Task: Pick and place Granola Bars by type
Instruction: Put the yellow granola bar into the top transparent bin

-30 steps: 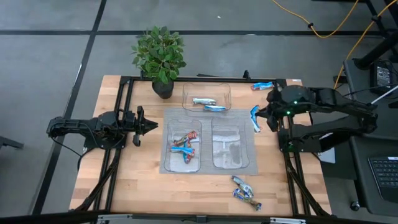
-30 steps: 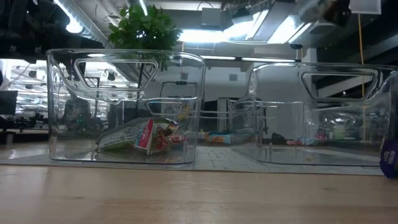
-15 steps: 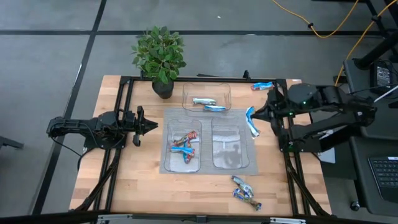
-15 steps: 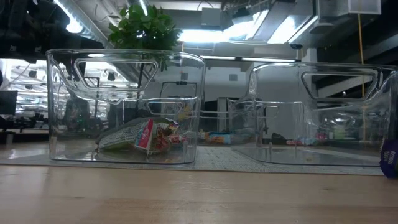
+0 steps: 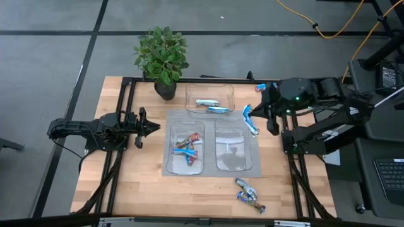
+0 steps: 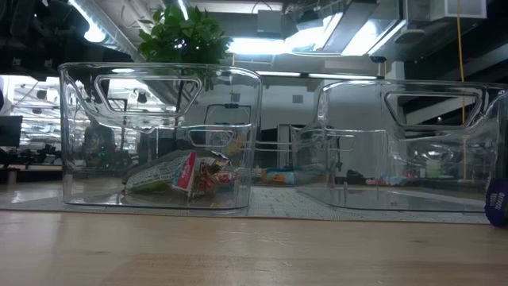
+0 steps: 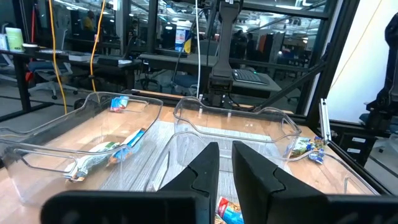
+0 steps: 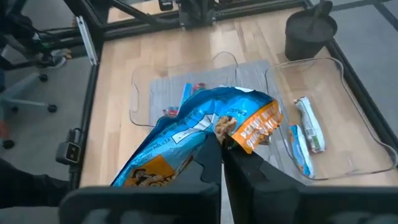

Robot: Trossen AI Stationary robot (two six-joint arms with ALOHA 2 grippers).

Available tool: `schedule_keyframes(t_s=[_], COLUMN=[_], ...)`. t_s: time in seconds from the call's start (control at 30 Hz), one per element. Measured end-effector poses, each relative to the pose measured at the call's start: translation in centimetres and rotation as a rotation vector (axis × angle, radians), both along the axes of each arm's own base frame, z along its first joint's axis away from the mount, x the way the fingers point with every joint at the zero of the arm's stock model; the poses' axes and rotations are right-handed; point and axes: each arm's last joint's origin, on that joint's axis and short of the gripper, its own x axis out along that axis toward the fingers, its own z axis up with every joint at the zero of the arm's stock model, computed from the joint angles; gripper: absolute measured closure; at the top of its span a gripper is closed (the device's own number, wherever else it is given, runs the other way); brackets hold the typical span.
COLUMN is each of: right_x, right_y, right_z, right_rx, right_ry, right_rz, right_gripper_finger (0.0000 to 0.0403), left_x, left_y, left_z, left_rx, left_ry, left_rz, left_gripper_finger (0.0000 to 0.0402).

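My right gripper (image 5: 260, 115) is shut on a bright blue and orange granola bar (image 5: 250, 120), in the air over the right edge of the grey mat (image 5: 211, 169). Two bars, one pale (image 5: 206, 102) and one blue (image 5: 218, 109), lie in the far clear tray (image 5: 189, 94). Several blue-and-red bars (image 5: 187, 149) lie in the near left tray (image 5: 170, 151). One blue bar (image 5: 266, 87) lies at the table's far right. Silver and blue crinkly bars (image 5: 250, 195) lie near the near edge. My left gripper (image 5: 155, 127) waits shut at the table's left. My right gripper pinches the blue and orange bar between its two fingers, nearer one end of the wrapper (image 8: 216, 126). The fingers (image 8: 210, 163) lie across the bar. The bar is lifted clear, and both its ends stick out sideways past the fingers.
The near right tray (image 5: 219, 151) holds no bars. A potted plant (image 5: 162, 58) stands at the far edge, left of the far tray. Black frame rails (image 5: 120, 120) run along the table's left and right sides. Bare wood lies near the table's near left corner (image 5: 136, 189).
My right gripper has carried the blue and orange bar toward the table's left, from beside the right rail to over the mat's right edge. It stays shut on the bar.
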Motion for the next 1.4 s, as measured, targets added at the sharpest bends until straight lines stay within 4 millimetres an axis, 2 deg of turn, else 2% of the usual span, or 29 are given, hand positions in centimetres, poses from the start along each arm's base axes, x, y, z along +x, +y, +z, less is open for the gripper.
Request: schedule_keyframes(t_s=[0.23,0.5,0.6,0.83,0.97,1.2,1.4], right_x=[2.9,6.7,7.7,9.7,10.9,13.4,16.0], right_y=[-1.6,-5.5,-7.0,-11.3,-14.1,-18.5,-20.4], right_z=[-1.5,-3.3,-3.0,-1.0,-1.1,-5.2,-9.4], right_rx=[-0.045,-0.031,-0.053,-0.098,-0.132,-0.090,-0.050], right_ry=[0.081,0.128,0.127,0.076,0.079,0.216,0.330], right_rz=[-0.010,-0.018,-0.046,-0.139,-0.177,-0.236,-0.240], right_gripper_finger=[0.0393,0.0393,0.0393,0.0393,0.0393,0.0393,0.0393], left_x=[0.0,0.0,0.0,0.0,0.0,0.0,0.0], left_y=[0.0,0.0,0.0,0.0,0.0,0.0,0.0], left_z=[0.0,0.0,0.0,0.0,0.0,0.0,0.0], left_rx=[0.000,0.000,0.000,0.000,0.000,0.000,0.000], left_ry=[0.000,0.000,0.000,0.000,0.000,0.000,0.000], left_rz=[0.000,0.000,0.000,0.000,0.000,0.000,0.000], left_gripper_finger=[0.0358,0.0358,0.0360,0.0361,0.0357,0.0361,0.0363])
